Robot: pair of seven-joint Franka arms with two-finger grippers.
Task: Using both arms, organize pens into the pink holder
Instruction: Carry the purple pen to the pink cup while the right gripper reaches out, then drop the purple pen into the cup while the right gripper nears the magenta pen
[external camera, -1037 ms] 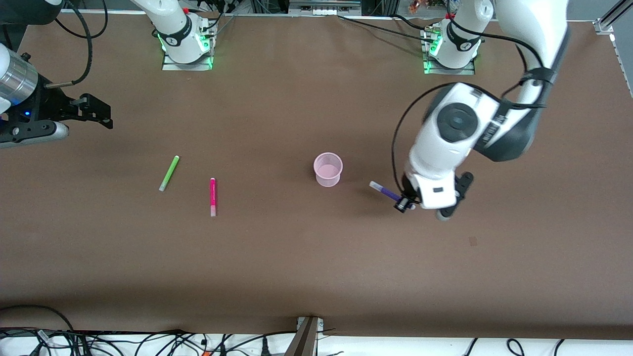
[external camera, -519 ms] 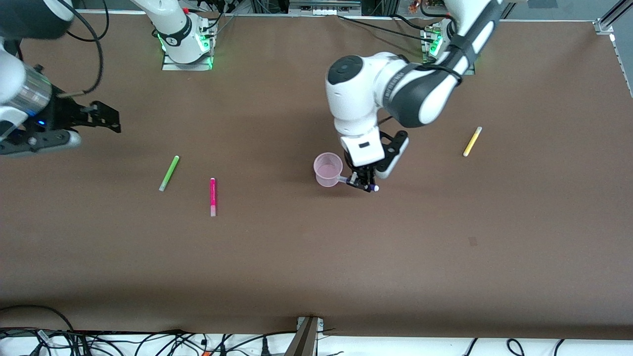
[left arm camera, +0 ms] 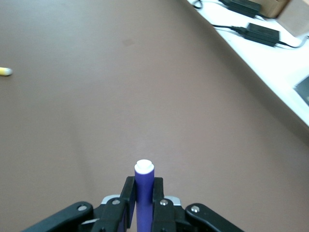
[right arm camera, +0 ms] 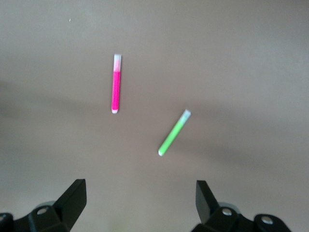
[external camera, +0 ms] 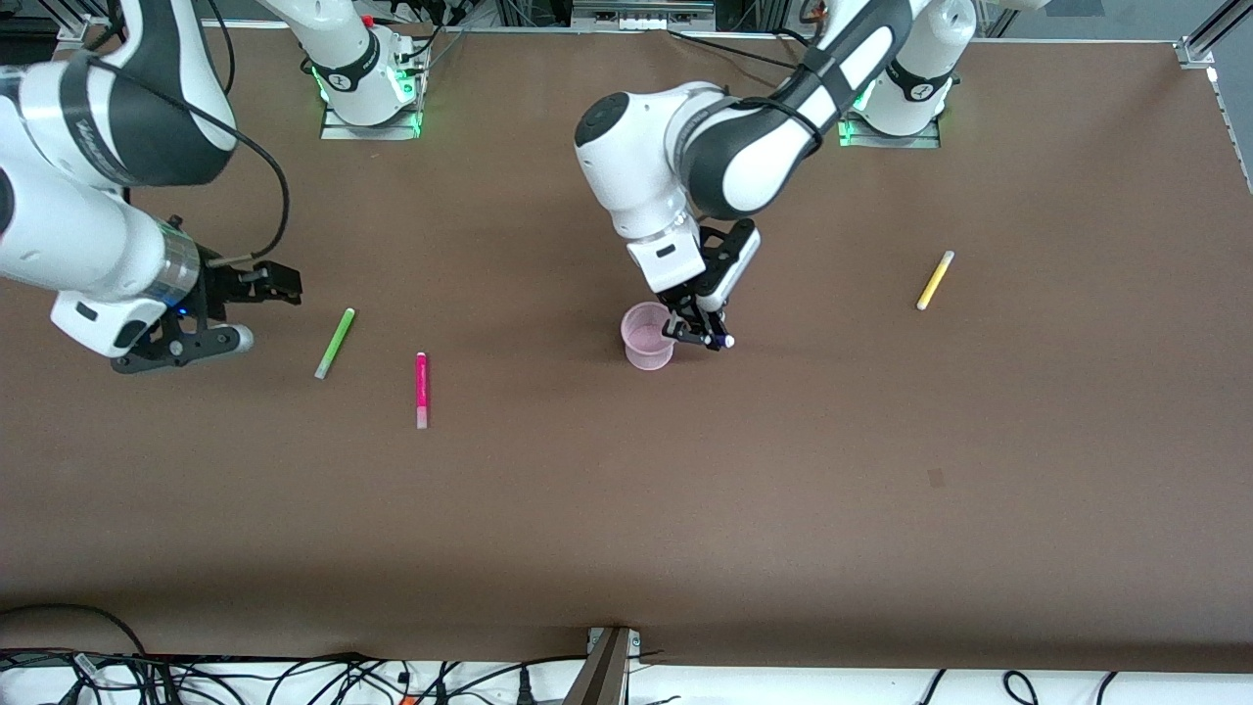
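The pink pen [external camera: 421,389] lies nearest the front camera, flat on the table [external camera: 626,509], with the green pen [external camera: 335,342] just beside it toward the right arm's end. The right gripper [external camera: 256,304] hangs over bare table next to the green pen, fingers spread wide with nothing between them. Mid-table stands the pink holder [external camera: 646,336]; the left gripper [external camera: 698,333] sits over its rim, clamped on the purple pen [left arm camera: 143,193]. Farthest back, toward the left arm's end, lies the yellow pen [external camera: 934,280].
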